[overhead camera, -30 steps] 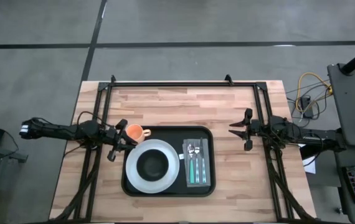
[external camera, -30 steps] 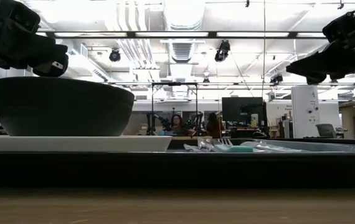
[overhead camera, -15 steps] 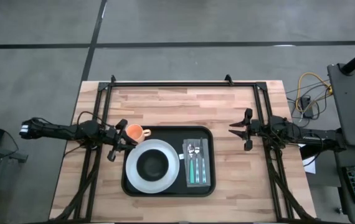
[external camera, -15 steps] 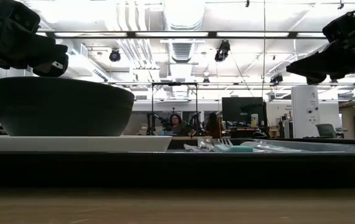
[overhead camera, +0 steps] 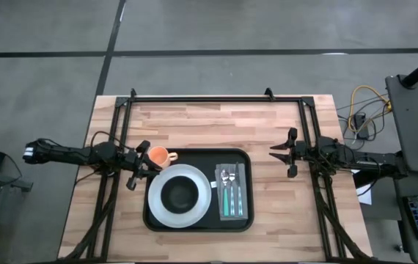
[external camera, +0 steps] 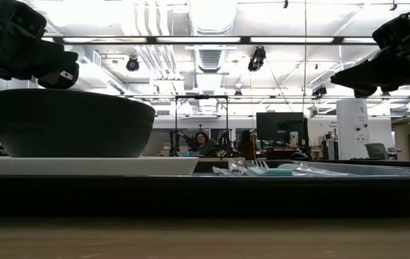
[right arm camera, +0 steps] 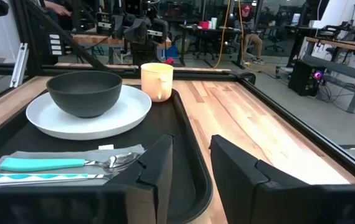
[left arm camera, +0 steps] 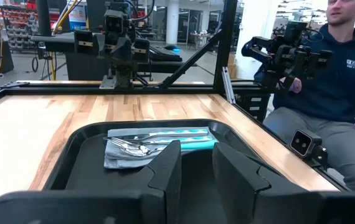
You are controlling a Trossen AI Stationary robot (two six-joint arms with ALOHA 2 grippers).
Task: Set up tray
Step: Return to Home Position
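Fingers [left arm camera: 165, 171] of the left gripper [overhead camera: 137, 166] and right gripper [overhead camera: 285, 153] stand parted and empty; neither arm has shifted in the last second. The tray [overhead camera: 198, 156] lies central on the bench [overhead camera: 194, 125], carrying plate [overhead camera: 198, 213], bowl [overhead camera: 180, 194], orange cup [overhead camera: 158, 155] and cutlery [overhead camera: 231, 192] on its napkin [overhead camera: 244, 209], so setup looks complete.

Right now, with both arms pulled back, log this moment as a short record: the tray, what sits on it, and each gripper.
tray: black, mid wooden table
plate: white, on the tray's left-arm side, dark bowl on it
napkin: grey, on the tray's right-arm side
cutlery: three teal-handled pieces side by side on the napkin
cup: orange, at the tray corner beside the left gripper
left gripper: open, empty, at the tray's edge
right gripper: open, empty, over bare table beside the tray
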